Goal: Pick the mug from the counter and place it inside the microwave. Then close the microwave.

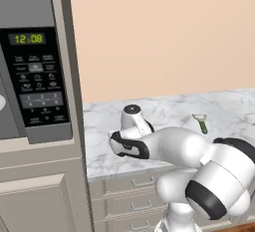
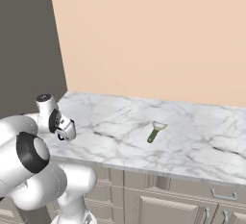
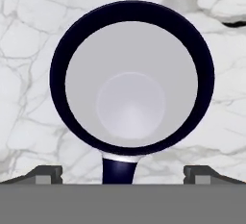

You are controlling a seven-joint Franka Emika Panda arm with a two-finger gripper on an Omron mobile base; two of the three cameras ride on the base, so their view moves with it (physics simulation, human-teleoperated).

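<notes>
Directly beneath the hand point(image 3: 123, 172) sits the mug point(image 3: 132, 79), upright on the marble desk point(image 1: 169, 109), its dark rim ringing a pale inside and its blue handle pointing down between the two fingertips point(image 3: 45, 172). Those tips are spread wide, one either side of the handle, nothing pinched yet. We're at the pick step, down at the mug and poised to close. Over on the left stands the microwave point(image 1: 35, 76), clock glowing green; whether its door is open I cannot tell. A green peeler point(image 2: 156, 131) lies well apart on the marble. Next, by my reading: close the fingers on the handle, squeeze, then lift clear.
</notes>
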